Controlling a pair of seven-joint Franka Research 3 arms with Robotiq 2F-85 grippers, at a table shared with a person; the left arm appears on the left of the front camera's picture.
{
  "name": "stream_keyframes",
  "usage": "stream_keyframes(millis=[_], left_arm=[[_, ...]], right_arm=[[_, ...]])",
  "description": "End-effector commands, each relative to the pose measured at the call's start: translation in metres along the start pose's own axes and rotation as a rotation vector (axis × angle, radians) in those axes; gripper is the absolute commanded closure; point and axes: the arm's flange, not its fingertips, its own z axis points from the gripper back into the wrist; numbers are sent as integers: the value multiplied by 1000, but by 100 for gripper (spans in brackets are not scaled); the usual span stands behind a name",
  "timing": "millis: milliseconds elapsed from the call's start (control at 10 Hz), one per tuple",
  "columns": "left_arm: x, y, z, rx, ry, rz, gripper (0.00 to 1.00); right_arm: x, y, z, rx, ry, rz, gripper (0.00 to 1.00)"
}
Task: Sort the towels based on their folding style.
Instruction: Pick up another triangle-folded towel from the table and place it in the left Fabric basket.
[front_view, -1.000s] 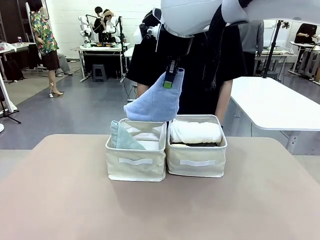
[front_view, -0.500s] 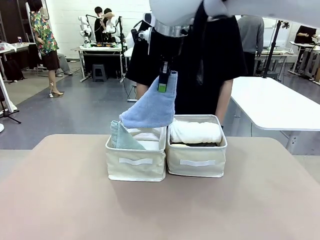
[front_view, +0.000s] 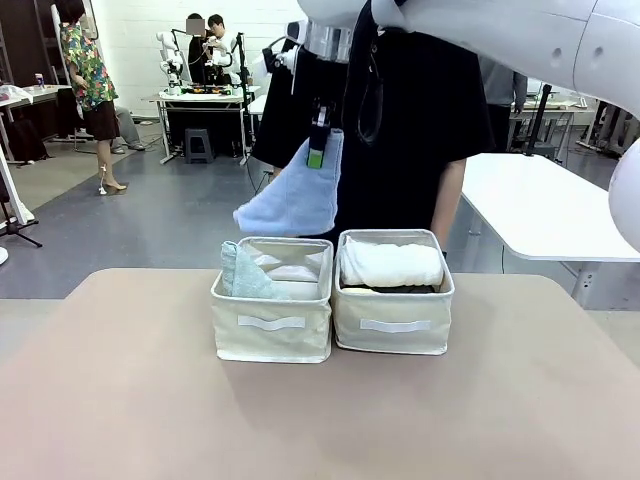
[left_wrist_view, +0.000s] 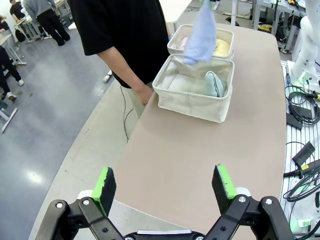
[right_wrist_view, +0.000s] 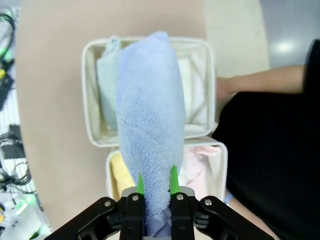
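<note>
Two arms: right arm is reaching in from the upper right across the middle, wrist pointing down, w/ right gripper (front_view: 316, 150) hanging above the bins, pads pinched tight on the narrow top of the light blue towel (front_view: 290, 200). Towel is dangling wide end down, over the left bin (front_view: 272, 330), clear of its rim. Pale grey-green towel (front_view: 243, 275) is sitting in that bin's left end; white towel (front_view: 392, 264) is lying in the right bin (front_view: 392, 325). Left gripper (left_wrist_view: 167, 187) is hovering over the table's (left_wrist_view: 200, 150) near-left edge, jaws spread wide, holding nothing.
</note>
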Motion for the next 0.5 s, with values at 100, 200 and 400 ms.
stream_keyframes(millis=[100, 200, 400], left_arm=[[0, -2, 0, 0, 3, -1, 0], [0, -2, 0, 0, 3, -1, 0], [0, -2, 0, 0, 3, -1, 0]], right_arm=[[1, -13, 0, -83, -75, -16, 81], [1, -13, -10, -83, -79, -5, 81], [0, -9, -34, -132, -120, 25, 81]])
